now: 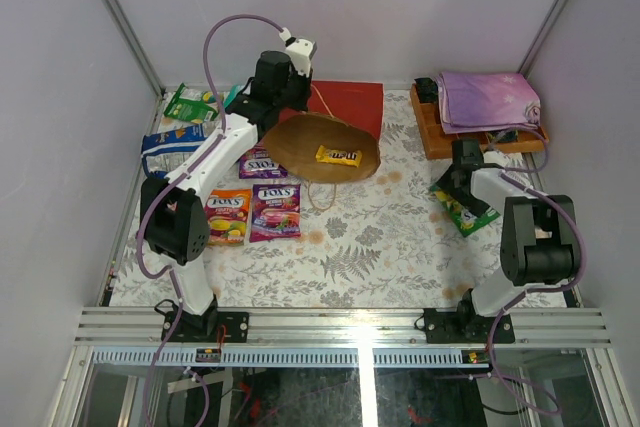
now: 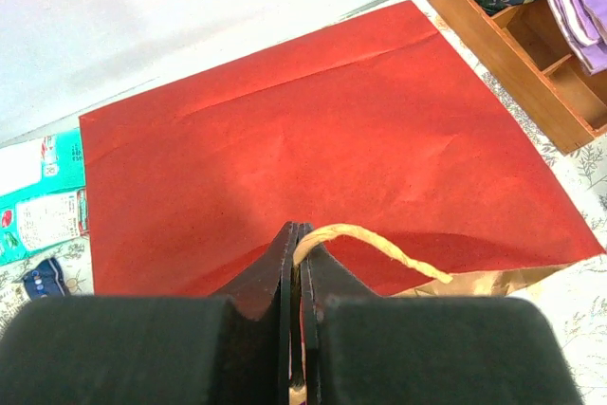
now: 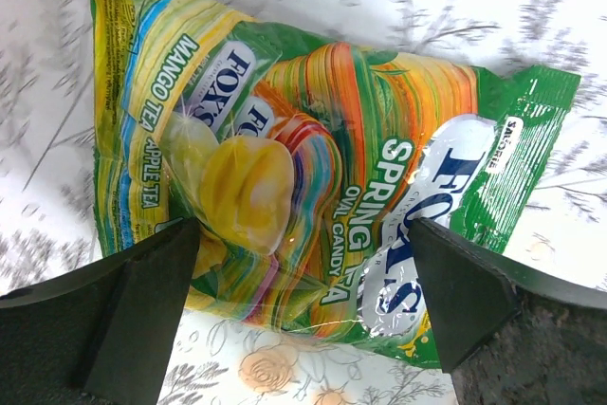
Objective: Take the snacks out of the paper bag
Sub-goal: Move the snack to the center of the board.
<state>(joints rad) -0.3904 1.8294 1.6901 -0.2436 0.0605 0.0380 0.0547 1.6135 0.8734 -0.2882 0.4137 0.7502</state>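
Note:
The red paper bag [image 1: 345, 107] lies on its side at the table's back, its brown inside [image 1: 300, 142] open toward me. A yellow bar [image 1: 338, 156] lies in its mouth. My left gripper [image 2: 302, 234] is shut on the bag's string handle [image 2: 379, 242] above the red side [image 2: 313, 139]. My right gripper [image 3: 303, 244] is open, its fingers astride a green-yellow Fox's candy bag [image 3: 313, 168] on the table; that bag also shows in the top view [image 1: 463, 209]. Purple [image 1: 276, 209], yellow [image 1: 227, 215], blue-white [image 1: 172, 145] and green [image 1: 190, 104] packets lie at the left.
A brown wooden tray [image 1: 432, 132] with a folded purple cloth [image 1: 487, 99] stands at the back right, also in the left wrist view [image 2: 531, 54]. A teal packet [image 2: 38, 192] lies left of the bag. The table has a floral cover [image 1: 380, 247].

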